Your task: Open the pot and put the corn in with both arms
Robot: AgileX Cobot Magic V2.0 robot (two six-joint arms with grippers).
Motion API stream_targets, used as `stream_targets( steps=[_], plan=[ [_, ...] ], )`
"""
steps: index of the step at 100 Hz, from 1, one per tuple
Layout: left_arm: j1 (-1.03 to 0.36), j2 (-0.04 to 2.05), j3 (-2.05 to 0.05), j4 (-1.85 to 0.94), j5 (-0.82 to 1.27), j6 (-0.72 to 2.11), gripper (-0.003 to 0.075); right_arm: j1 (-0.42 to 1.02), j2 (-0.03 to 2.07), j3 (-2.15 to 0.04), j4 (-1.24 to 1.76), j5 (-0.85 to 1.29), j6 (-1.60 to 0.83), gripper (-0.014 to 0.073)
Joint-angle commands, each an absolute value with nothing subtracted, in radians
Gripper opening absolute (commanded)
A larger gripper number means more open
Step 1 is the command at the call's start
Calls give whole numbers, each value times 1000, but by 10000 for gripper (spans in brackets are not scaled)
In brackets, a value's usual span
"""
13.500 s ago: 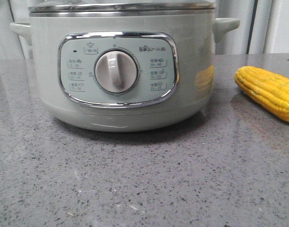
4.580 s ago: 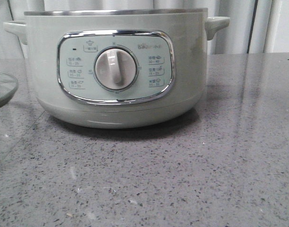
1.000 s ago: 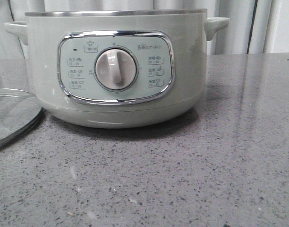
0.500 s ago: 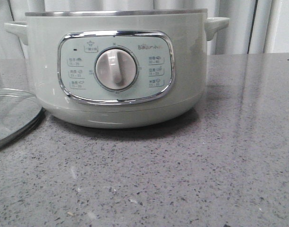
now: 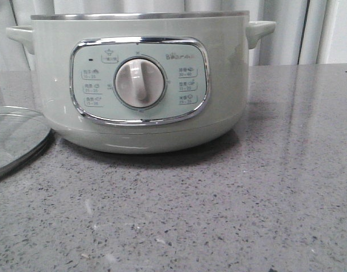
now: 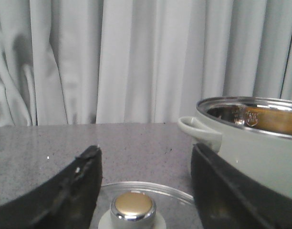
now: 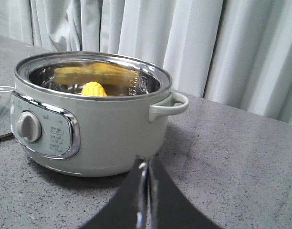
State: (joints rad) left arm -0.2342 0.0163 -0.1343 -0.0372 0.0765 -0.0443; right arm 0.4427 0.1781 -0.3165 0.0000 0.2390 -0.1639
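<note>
Corn sits inside the pot; my right end effector is closed, the left spread open over the glass lid, parked clear on the counter.

The pot has a smooth, satin green shell, a shiny chrome panel frame and a polished steel rim. The surface is glossy speckled grey stone. At lower left lies the clear glass lid, its knob brushed gold metal.

Pot: large, round, pale sage-green cooker; steel rim, two side handles, chrome-framed panel with white dial.
Pot state: uncovered, upright on the grey speckled counter.
Corn: bright yellow cob, end showing below the rim.
Corn position: inside the pot, mirrored on the steel wall.
</note>
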Motion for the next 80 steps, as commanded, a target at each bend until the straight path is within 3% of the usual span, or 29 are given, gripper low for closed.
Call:
stream_targets(
  steps=[1, 24, 37, 80],
  plan=[
    [-228, 18, -122, -45, 0, -51, -20, 443, 184, -344, -12, 152, -172, -71],
    [-91, -35, 25, -45, 31, -51, -20, 443, 184, -344, -12, 152, -172, -71],
    [-22, -35, 22, -45, 150, -51, -20, 443, 184, -344, -12, 152, -172, -71],
    [-13, -35, 22, -57, 218, -51, -20, 443, 184, -344, -12, 152, -172, -71]
  ],
)
